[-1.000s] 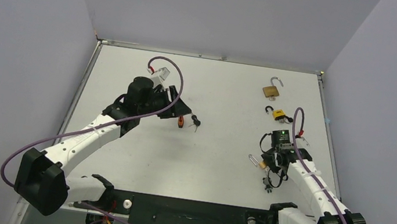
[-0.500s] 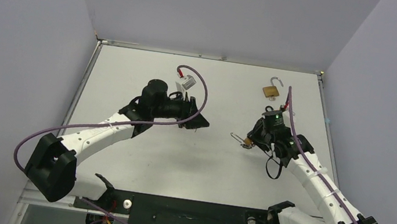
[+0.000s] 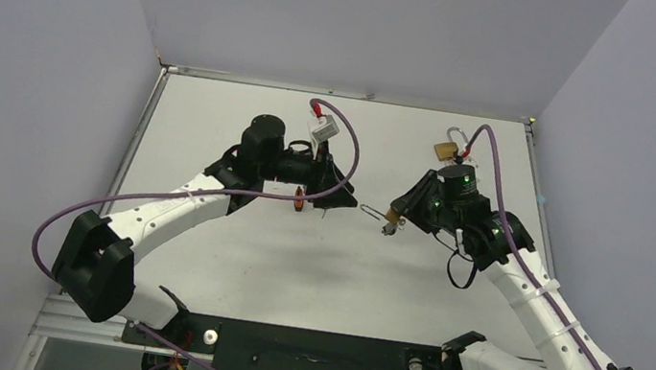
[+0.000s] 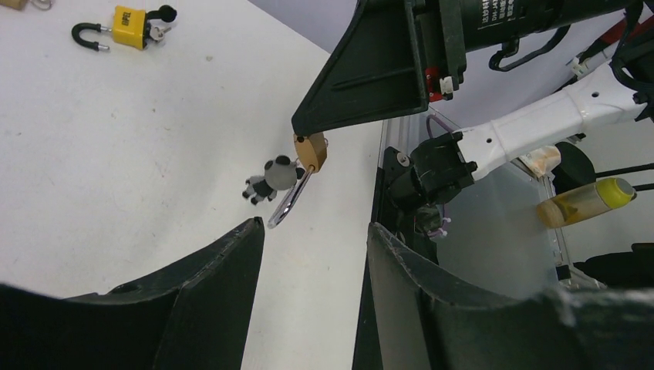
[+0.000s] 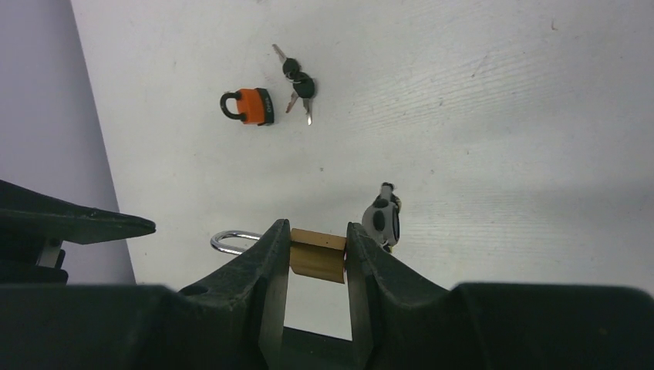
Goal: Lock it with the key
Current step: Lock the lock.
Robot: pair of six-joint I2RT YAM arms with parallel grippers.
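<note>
My right gripper (image 5: 318, 228) is shut on a small brass padlock (image 5: 318, 254) and holds it above the table, near the middle in the top view (image 3: 394, 218). Its silver shackle (image 5: 231, 241) sticks out to the left, towards my left gripper. A panda key charm (image 5: 382, 218) hangs at the padlock's other end; I cannot make out the key itself. My left gripper (image 4: 316, 226) is open and empty. It faces the held padlock (image 4: 311, 152) from a short distance, just left of it in the top view (image 3: 350, 205).
An orange padlock (image 5: 248, 106) and a loose bunch of black-headed keys (image 5: 297, 83) lie on the table under my left gripper. A yellow padlock (image 4: 127, 17) lies further right. Another brass padlock (image 3: 446, 148) with its shackle open lies at the back right.
My right gripper has lifted the brass padlock off the table and carried it left towards the middle. My left arm has swung right and turned its gripper to face it.
</note>
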